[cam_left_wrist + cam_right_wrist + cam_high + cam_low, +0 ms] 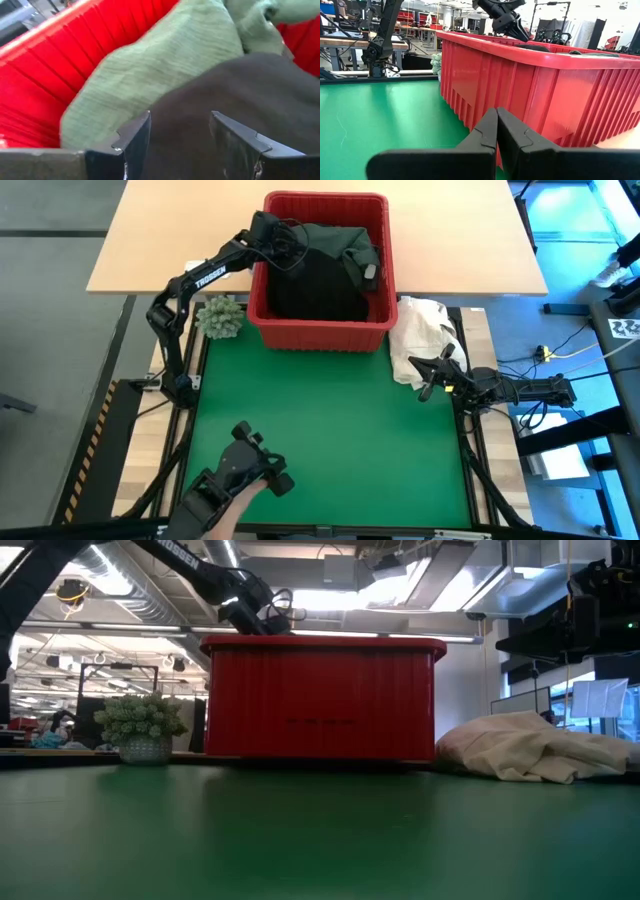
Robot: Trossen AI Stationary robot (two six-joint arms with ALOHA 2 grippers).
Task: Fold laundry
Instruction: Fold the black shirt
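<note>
The laundry lies in a red plastic basket point(318, 336) at the table's far side: a black garment point(318, 288) in front and a dark green one point(345, 240) behind it. My left gripper point(290, 248) reaches in over the basket's left rim, tipped downward. In the left wrist view it point(180, 117) stands open just above the black garment point(240, 85), with the green garment point(165, 65) beyond; I see no touch. My right gripper point(428, 385) waits shut at the table's right edge, pointing level at the basket point(545, 85).
A cream-white cloth heap point(425, 330) lies right of the basket, beside my right gripper. A small potted plant point(220, 317) stands left of the basket. A dark device with a hand on it point(245, 470) is at the near edge. The green mat point(330, 420) lies between.
</note>
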